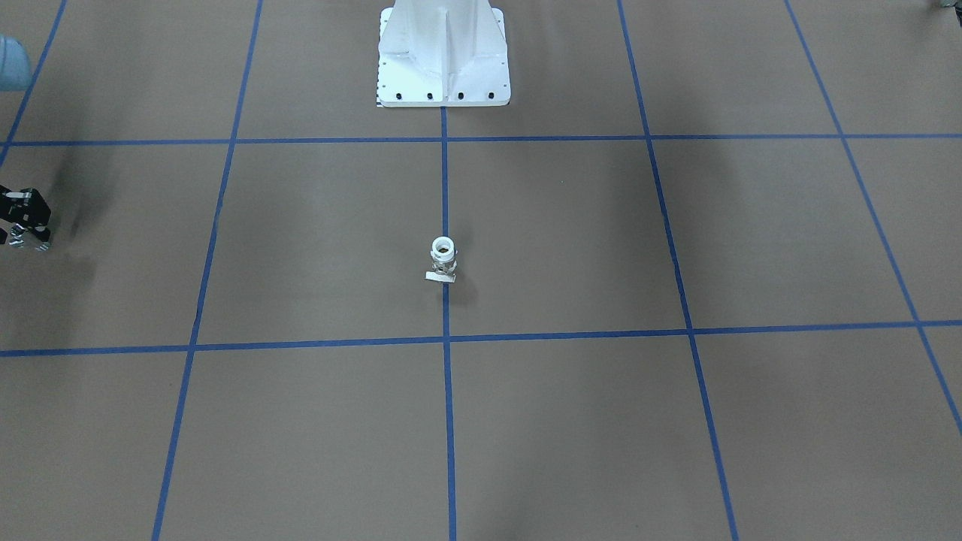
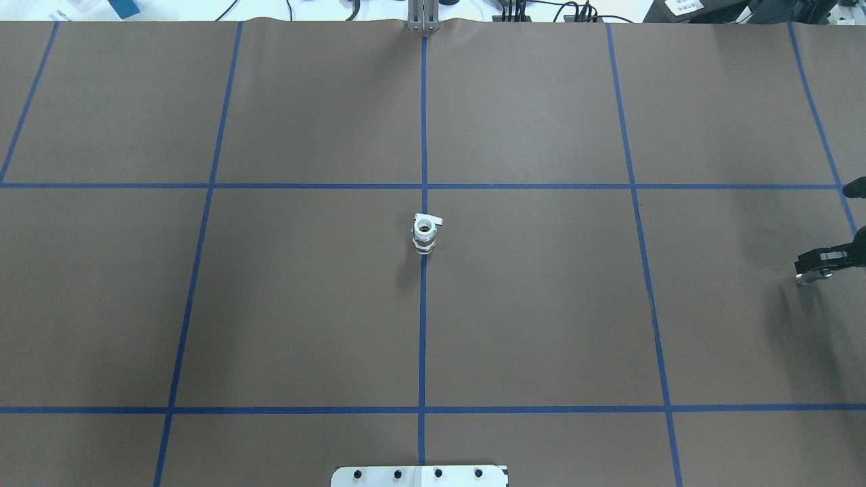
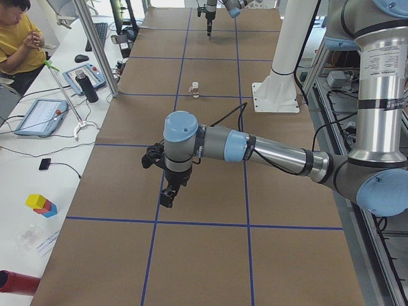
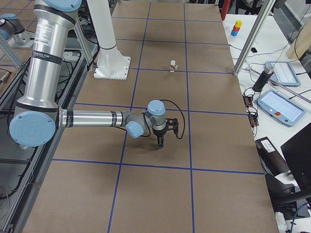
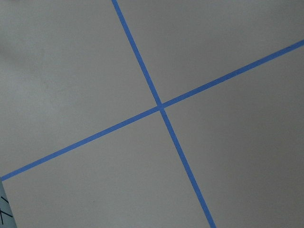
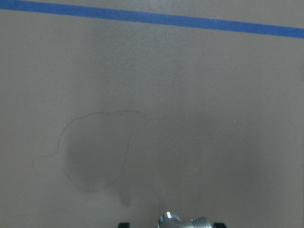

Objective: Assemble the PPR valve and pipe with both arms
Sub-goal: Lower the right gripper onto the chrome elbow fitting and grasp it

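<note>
A small white PPR valve (image 1: 443,257) with a flat handle stands upright on the centre tape line; it also shows in the overhead view (image 2: 424,233) and both side views (image 3: 195,89) (image 4: 172,65). My right gripper (image 1: 26,234) is far out at the table's edge (image 2: 812,270) (image 4: 160,141), closing on a silver threaded metal fitting (image 6: 183,221) and held just above the paper. My left gripper (image 3: 167,197) hangs high over the opposite end of the table, seen only in the exterior left view, so I cannot tell whether it is open or shut. The left wrist view shows only paper and tape.
The white bolted pedestal (image 1: 443,60) stands at the robot's side of the table (image 2: 419,476). Blue tape lines (image 5: 161,107) grid the brown paper. A seated operator (image 3: 19,32), tablets (image 3: 41,115) and a dark bottle (image 3: 88,87) are on the bench beyond the far edge.
</note>
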